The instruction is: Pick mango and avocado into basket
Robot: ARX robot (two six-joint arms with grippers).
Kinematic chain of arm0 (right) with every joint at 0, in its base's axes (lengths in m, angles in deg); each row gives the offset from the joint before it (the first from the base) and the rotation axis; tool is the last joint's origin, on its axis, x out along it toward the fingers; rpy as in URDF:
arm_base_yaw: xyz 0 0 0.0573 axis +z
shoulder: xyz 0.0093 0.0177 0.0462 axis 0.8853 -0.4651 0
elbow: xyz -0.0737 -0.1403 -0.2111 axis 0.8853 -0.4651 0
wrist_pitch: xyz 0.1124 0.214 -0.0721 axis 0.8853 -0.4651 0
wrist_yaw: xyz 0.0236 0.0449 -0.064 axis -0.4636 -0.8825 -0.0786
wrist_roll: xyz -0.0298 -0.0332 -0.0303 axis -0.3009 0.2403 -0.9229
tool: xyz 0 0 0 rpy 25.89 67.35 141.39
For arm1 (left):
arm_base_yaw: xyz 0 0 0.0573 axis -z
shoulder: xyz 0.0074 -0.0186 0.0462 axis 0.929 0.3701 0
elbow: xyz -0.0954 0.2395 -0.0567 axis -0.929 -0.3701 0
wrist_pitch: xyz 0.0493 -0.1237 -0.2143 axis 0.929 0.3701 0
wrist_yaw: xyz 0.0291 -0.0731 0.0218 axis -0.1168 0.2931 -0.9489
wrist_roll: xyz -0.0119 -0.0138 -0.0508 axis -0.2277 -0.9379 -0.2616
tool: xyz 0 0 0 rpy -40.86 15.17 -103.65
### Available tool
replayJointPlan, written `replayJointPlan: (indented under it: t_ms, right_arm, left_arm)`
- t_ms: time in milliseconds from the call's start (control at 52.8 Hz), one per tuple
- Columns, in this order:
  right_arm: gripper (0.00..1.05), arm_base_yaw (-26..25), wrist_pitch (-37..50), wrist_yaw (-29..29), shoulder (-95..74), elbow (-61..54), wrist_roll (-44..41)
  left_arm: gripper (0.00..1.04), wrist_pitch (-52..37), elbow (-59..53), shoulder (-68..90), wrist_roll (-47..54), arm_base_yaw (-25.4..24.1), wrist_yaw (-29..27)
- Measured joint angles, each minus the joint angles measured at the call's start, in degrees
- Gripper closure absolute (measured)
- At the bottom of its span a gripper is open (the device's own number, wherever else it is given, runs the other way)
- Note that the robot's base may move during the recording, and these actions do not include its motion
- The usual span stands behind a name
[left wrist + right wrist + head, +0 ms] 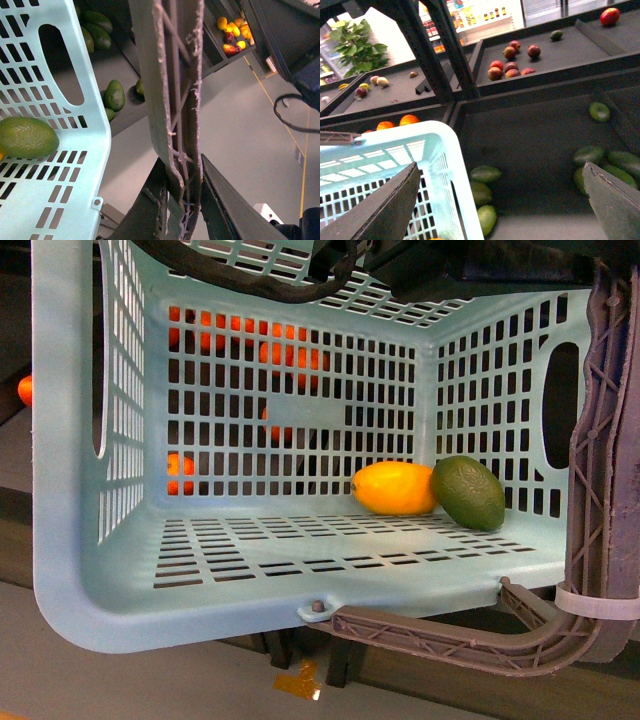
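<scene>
We see L jaws pinched tight on the grey-brown handle (172, 100) of the teal basket (70, 570), w/ the handle running straight out btwn them. Mango (394, 488) and avocado (468, 493) lie inside the basket, touching, in one corner; from L jaws the avocado sits off to one side, past the rim. R jaws spread wide, nothing btwn them. Basket corner is near one jaw, loose green fruits (485, 173) on a dark shelf (535, 140) beyond.
</scene>
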Motion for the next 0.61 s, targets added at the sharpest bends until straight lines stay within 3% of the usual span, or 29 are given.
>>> replayJointPlan:
  t_ms: [133, 246, 379, 550, 607]
  right_arm:
    - [0.08, 1.7, -6.0, 5.2, 10.0, -4.8, 0.7]
    - [0.08, 7.8, -12.5, 14.1, 23.0, -11.2, 2.1]
    - [0.08, 11.1, -13.7, 21.1, 27.9, -16.5, 1.7]
    - [0.08, 11.7, -14.0, 21.6, 28.0, -17.6, 1.2]
    - [0.17, 9.4, -6.4, 13.6, 27.9, -19.8, -3.7]
  left_arm:
    - [0.91, 0.0, 0.0, 0.0, 0.0, 0.0, 0.0]
    - [0.91, 0.0, 0.0, 0.0, 0.0, 0.0, -0.1]
    - [0.91, 0.0, 0.0, 0.0, 0.0, 0.0, 0.0]
    - [0.91, 0.0, 0.0, 0.0, 0.0, 0.0, 0.0]
    - [0.91, 0.0, 0.0, 0.0, 0.0, 0.0, 0.1]
